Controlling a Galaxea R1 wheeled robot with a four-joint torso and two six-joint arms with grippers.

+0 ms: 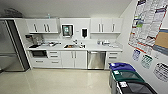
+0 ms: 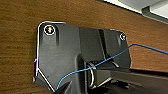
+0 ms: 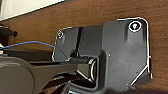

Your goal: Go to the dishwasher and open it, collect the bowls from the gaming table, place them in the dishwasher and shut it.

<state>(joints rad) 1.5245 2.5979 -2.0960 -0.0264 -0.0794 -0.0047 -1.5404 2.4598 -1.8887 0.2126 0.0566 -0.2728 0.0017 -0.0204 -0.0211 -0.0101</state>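
Across the pale glossy floor [image 1: 57, 80], dead ahead: white kitchenette, built-in brushed-steel dishwasher [image 1: 96, 60] under the white counter [image 1: 100, 48], door closed, between white cabinet doors [image 1: 74, 59] and a drawer stack [image 1: 113, 58]. Sink [image 1: 74, 46] holds something, can't tell what. Black microwave [image 1: 39, 53] under the counter's left end, steel fridge [image 1: 10, 47] far left. Three bins along the right wall: blue-lidded [image 1: 121, 67], green-lidded [image 1: 127, 76], black [image 1: 136, 88]; contents unreadable. Wrist views: dark robot plate over brown wood-grain surface [image 2: 20, 37]. Finger state of both grippers: can't tell.
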